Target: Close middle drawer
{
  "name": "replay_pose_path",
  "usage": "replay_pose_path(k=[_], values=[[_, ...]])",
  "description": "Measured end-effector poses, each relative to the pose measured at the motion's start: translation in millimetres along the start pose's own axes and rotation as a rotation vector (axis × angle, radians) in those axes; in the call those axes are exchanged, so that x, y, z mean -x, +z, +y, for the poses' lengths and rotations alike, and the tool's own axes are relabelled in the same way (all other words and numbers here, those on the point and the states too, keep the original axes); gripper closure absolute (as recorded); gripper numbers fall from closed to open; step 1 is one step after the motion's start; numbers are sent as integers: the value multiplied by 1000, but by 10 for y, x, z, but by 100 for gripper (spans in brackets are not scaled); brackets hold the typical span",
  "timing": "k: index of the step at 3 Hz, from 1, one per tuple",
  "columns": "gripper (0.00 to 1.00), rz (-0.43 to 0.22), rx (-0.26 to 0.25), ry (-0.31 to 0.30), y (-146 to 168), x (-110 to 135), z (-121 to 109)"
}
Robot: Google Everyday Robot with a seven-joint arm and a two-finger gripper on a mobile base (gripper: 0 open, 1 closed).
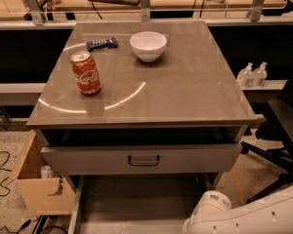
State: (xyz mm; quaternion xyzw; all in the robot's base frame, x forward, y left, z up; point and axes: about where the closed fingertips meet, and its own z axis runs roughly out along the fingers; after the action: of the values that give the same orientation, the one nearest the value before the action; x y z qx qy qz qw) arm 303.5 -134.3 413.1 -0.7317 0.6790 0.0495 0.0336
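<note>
Grey metal is what you are after: the middle drawer (136,204) stands pulled well out below the worktop's (185,91) front edge, its bare floor showing. Its own front and handle fall off the bottom of the view. Don't confuse it with the taller-fronted drawer (195,159) directly above, the one with the dark loop handle (143,160), which also sits slightly proud with a dark gap under the worktop.

Your gripper is not in the picture. Only the white arm (254,216) shows, low down below the worktop's front right corner and just beside the open drawer's right side. Whether the gripper is spread or pressed together you cannot tell.

The middle drawer's long axis runs parallel to the front edge, and its travel is square to that, toward the back edge. So, as I judge it, the push must land on the hidden front and go straight in. From the arm, that front lies to the left and lower.

The red can (85,73) near the left edge reads Coca-Cola. The dark blue bar wrapper (101,44) towards the back left corner has writing too small to read. The white bowl (148,45) by the back edge is plain.
</note>
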Motion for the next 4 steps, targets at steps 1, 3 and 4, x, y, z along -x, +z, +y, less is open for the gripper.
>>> replay_pose_path(k=[1, 3, 4], values=[[100, 0, 0, 0, 0, 0, 0], [100, 0, 0, 0, -1, 0, -2], [100, 0, 0, 0, -1, 0, -2]])
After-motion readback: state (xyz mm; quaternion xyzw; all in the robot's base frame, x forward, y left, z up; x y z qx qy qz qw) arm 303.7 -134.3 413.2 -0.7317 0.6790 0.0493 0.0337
